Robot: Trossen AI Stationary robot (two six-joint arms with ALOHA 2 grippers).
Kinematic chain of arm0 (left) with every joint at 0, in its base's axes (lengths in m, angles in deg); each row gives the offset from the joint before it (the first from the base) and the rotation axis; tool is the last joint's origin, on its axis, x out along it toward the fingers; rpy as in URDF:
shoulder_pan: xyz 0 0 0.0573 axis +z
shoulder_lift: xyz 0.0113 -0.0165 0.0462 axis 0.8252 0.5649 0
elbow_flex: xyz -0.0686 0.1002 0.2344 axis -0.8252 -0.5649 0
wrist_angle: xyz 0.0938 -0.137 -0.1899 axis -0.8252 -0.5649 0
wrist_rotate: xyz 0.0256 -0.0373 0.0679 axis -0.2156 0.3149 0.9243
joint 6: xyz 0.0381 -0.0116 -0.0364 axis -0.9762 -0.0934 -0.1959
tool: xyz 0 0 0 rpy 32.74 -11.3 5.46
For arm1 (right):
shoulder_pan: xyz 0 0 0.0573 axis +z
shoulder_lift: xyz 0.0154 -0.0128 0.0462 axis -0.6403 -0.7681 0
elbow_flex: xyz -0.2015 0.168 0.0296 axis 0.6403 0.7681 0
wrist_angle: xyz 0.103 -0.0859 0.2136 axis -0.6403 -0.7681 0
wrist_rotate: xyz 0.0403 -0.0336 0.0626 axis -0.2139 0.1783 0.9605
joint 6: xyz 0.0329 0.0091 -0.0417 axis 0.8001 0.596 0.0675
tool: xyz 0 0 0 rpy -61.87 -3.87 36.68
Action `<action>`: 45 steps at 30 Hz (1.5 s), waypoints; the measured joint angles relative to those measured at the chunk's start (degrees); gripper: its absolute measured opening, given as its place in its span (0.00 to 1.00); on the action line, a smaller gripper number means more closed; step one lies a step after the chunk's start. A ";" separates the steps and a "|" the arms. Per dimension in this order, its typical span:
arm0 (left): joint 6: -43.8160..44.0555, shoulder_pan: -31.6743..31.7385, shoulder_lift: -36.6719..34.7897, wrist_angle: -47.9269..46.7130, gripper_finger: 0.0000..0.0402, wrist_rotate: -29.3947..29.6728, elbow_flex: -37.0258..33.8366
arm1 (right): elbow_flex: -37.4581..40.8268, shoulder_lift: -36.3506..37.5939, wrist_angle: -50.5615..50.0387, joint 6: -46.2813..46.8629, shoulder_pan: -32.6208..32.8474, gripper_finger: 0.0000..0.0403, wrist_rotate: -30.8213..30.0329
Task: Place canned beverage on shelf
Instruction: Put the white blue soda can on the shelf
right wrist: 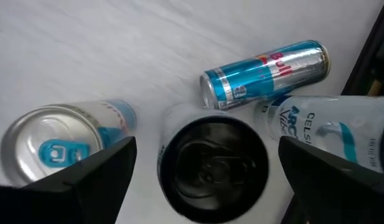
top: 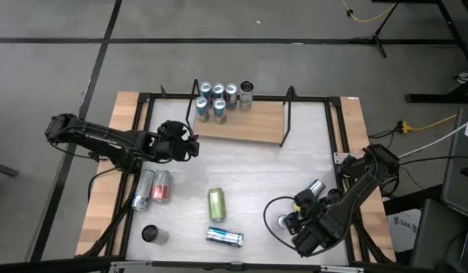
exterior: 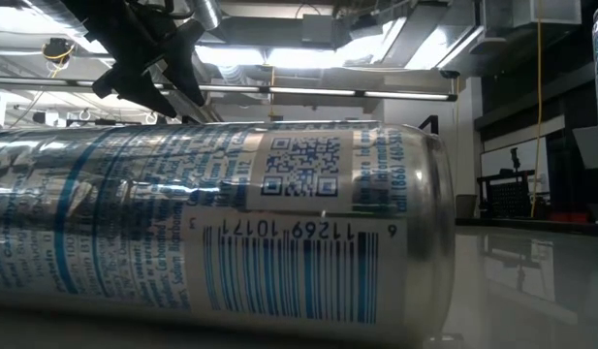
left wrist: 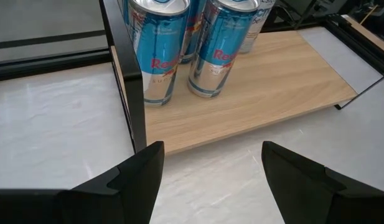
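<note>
Shelf [top: 252,123]: light wooden board with black wire end frames, at the far middle of the table [top: 241,174].
Cans on shelf [top: 222,98]: six upright, clustered at the board's left end; blue-and-silver ones [left wrist: 179,43], plus one with a dark top [top: 246,92] on the right of the group.
Left gripper [top: 190,145]: just off the shelf's left front corner, jaws apart and holding nothing; fingers [left wrist: 139,171] face the board's edge.
Right gripper [top: 293,221]: near the table's front right, jaws spread wide, empty, over a black-topped can [right wrist: 210,162].
Beside it: a silver-topped can [right wrist: 51,146], a lying blue can [right wrist: 266,71], a white-and-teal can [right wrist: 332,134].
Loose cans, left: red-and-silver pair [top: 154,187] lying; dark can [top: 150,233] near the front.
Loose cans, centre: green can [top: 216,203]; blue can [top: 224,237], lying, filling the low view [exterior: 211,262].
</note>
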 joint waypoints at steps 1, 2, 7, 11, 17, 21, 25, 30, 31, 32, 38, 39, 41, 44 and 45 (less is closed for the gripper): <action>0.00 0.00 0.00 -0.02 0.66 0.00 0.00 | 0.00 -0.50 0.06 -0.02 0.00 0.94 0.00; 0.00 0.00 0.00 -0.01 0.66 0.00 0.00 | 0.00 -0.83 0.03 -0.03 0.00 0.94 0.01; 0.00 0.00 0.00 -0.02 0.66 0.00 0.00 | 0.00 -2.02 -0.04 -3.01 0.00 0.94 0.02; 0.00 0.00 0.00 0.00 0.66 0.00 0.00 | 0.00 -2.48 -0.06 -3.47 0.02 0.94 0.02; -0.01 0.00 0.00 0.00 0.66 0.00 0.00 | 0.00 -2.49 0.35 -4.60 0.00 0.94 0.02; 0.00 0.00 0.00 0.00 0.66 0.00 0.00 | 0.00 -2.50 0.44 -5.91 0.01 0.94 0.02; 0.00 0.00 0.00 0.00 0.66 0.00 0.00 | 0.00 -2.49 0.42 -6.02 0.00 0.94 1.16; 0.00 0.00 0.00 0.00 0.66 0.00 0.00 | -0.02 -2.49 0.44 -5.67 0.00 0.94 5.15; 0.00 0.00 0.00 0.00 0.66 0.00 0.00 | -0.02 -2.50 0.44 -5.43 0.02 0.94 5.11; 0.00 0.00 0.00 0.02 0.66 0.00 0.00 | -0.02 -2.50 0.44 -4.75 0.04 0.94 4.89; 0.01 0.00 0.00 0.00 0.66 0.00 0.00 | -0.02 -2.50 0.44 -0.70 0.00 0.94 3.04; 0.02 0.00 0.00 0.02 0.66 0.02 0.00 | -0.02 -2.49 0.44 0.19 0.00 0.94 3.04; 0.02 0.00 0.00 0.02 0.66 0.00 0.00 | -0.02 -2.50 0.44 1.84 0.00 0.94 3.04; 0.01 0.00 0.00 0.02 0.66 0.00 0.00 | -0.02 -2.48 0.45 3.48 0.00 0.94 3.04; 0.02 0.00 0.00 0.02 0.66 0.00 0.00 | -0.02 -2.49 0.49 3.64 0.00 0.94 3.05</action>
